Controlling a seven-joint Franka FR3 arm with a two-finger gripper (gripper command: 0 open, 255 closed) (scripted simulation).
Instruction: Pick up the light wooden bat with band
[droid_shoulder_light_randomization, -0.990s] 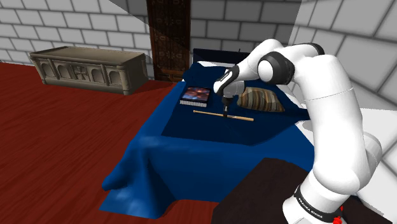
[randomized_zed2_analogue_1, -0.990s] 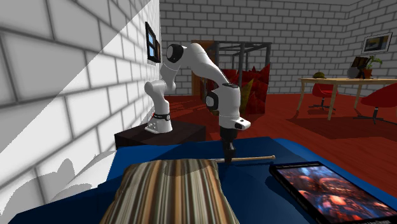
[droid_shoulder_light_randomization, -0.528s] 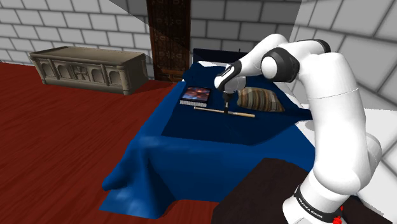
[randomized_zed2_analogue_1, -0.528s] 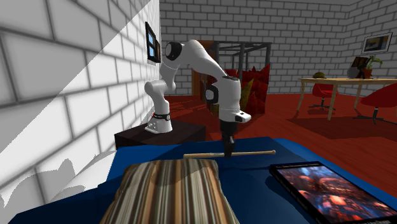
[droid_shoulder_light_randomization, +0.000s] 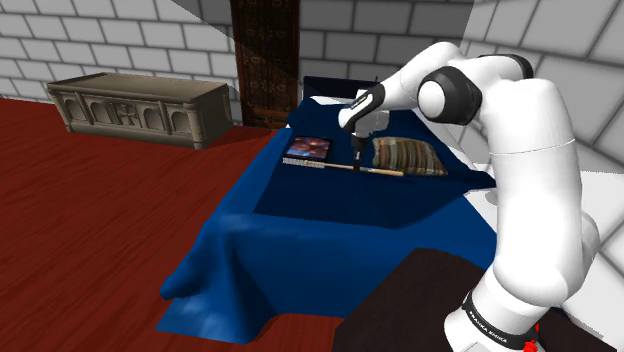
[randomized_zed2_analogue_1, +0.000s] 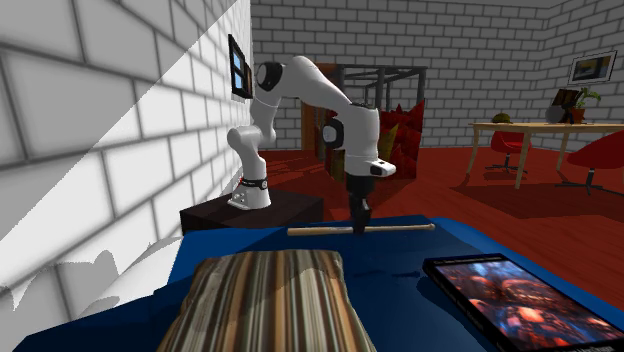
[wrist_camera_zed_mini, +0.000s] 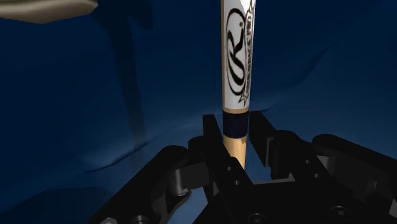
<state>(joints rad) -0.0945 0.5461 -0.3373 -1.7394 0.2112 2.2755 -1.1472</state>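
We are watching the gripper (randomized_zed2_analogue_1: 360, 226) pinching the bat (randomized_zed2_analogue_1: 405, 228) at its dark band (wrist_camera_zed_mini: 235, 122) near the pillow (randomized_zed2_analogue_1: 268, 300); so narrow a hold is risking swivelling, slipping.

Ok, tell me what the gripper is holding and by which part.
The bat, clasped by the gripper near mid-length, at its dark band.

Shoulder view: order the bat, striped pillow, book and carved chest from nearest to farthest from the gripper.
1. The bat: clasped between the fingers of the gripper.
2. The striped pillow on the view's right of the gripper and the book on its left: too close to call.
3. The carved chest: far off at the view's left, by the wall.
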